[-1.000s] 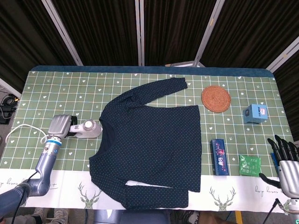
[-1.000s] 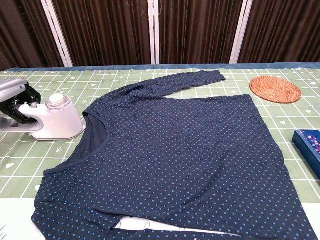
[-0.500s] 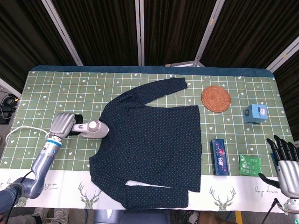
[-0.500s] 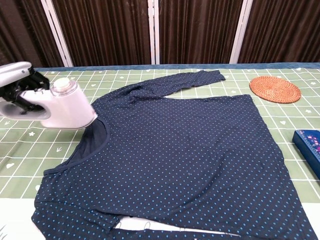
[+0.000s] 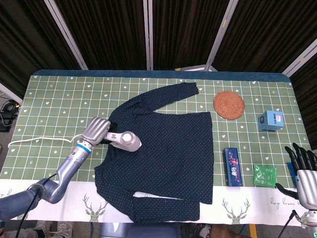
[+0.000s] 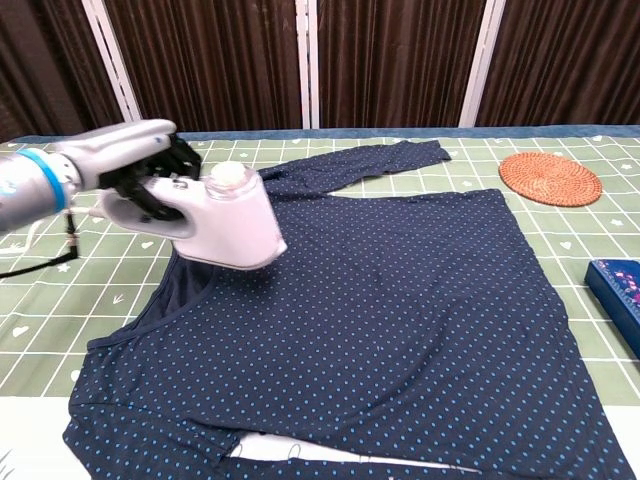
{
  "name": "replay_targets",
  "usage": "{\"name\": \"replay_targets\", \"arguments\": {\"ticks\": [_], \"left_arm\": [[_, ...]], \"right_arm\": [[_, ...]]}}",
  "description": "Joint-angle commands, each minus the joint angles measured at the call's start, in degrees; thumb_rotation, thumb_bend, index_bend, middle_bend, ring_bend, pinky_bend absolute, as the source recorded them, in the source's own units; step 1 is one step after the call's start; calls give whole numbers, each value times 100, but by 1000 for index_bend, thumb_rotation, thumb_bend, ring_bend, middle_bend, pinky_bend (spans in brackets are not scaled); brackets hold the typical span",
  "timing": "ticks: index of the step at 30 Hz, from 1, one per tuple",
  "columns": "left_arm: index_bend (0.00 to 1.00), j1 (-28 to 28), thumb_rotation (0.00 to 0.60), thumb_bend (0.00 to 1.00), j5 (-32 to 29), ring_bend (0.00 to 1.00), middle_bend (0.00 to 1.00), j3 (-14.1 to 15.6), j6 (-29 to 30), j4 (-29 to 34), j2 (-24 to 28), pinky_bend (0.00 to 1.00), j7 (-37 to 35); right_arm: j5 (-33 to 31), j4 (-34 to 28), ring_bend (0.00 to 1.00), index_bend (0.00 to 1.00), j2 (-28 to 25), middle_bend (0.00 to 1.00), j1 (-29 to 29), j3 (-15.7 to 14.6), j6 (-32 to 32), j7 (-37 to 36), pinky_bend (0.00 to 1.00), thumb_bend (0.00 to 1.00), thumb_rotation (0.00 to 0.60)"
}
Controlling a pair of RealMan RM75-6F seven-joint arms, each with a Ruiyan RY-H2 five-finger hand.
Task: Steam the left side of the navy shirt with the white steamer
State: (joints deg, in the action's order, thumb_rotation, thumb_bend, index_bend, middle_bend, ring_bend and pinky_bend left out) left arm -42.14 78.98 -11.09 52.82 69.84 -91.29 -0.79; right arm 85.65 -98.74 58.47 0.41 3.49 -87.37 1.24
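Meanwhile, at centre-left of the head view, the left hand (image 5: 97,131) gripped the handle of the white steamer (image 5: 126,142), fingers wrapped round it, holding the steamer's body over the collar end of the navy shirt (image 5: 163,153) spread flat on the green checked tablecloth (image 5: 49,99); its white cord (image 5: 39,141) trailed off toward the left edge. At the lower right corner, the right hand (image 5: 303,171) held nothing, fingers spread and pointing up the frame, beside a green packet (image 5: 264,175), with a blue box (image 5: 232,166), a small light-blue box (image 5: 271,121) and a woven coaster (image 5: 229,104) further up the right side.

One shirt (image 5: 163,153), one steamer (image 5: 125,141), two hands (image 5: 96,131).
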Motion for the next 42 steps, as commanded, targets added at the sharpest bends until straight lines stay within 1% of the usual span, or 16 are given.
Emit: {"name": "replay_targets", "arguments": {"ticks": [1, 4, 10, 15, 22, 34, 38, 42], "left_arm": [[989, -278, 600, 420, -27, 823, 912, -48, -161, -190, -400, 1000, 243], [989, -406, 600, 421, -28, 823, 912, -53, -150, -413, -718, 1000, 361], [989, -529, 600, 420, 20, 823, 912, 56, -156, -811, -1188, 1000, 356], [989, -573, 600, 419, 81, 823, 912, 173, -176, -984, -1414, 1000, 308], [989, -622, 600, 417, 236, 823, 912, 325, -161, -966, -1484, 1000, 300], [989, -668, 600, 416, 591, 823, 912, 545, 35, -612, -1467, 1000, 369], [989, -687, 600, 415, 633, 823, 911, 598, 5, -404, -1406, 1000, 432], [989, -718, 600, 411, 575, 823, 912, 630, -153, -113, -1281, 1000, 511]], "right_arm": [[-58, 9, 0, 0, -14, 0, -4, 22, 8, -54, 0, 0, 600], [-104, 29, 0, 0, -36, 0, 2, 39, 33, -128, 0, 0, 600], [-111, 54, 0, 0, -72, 0, 2, 41, 50, -255, 0, 0, 600], [-124, 69, 0, 0, -104, 0, -15, 52, 23, -353, 0, 0, 600], [-132, 83, 0, 0, -139, 0, -45, 66, -29, -449, 0, 0, 600], [-119, 69, 0, 0, -153, 0, -67, 71, -73, -465, 0, 0, 600], [-119, 67, 0, 0, -152, 0, -66, 67, -66, -455, 0, 0, 600], [-122, 67, 0, 0, -147, 0, -64, 70, -63, -444, 0, 0, 600]]}}
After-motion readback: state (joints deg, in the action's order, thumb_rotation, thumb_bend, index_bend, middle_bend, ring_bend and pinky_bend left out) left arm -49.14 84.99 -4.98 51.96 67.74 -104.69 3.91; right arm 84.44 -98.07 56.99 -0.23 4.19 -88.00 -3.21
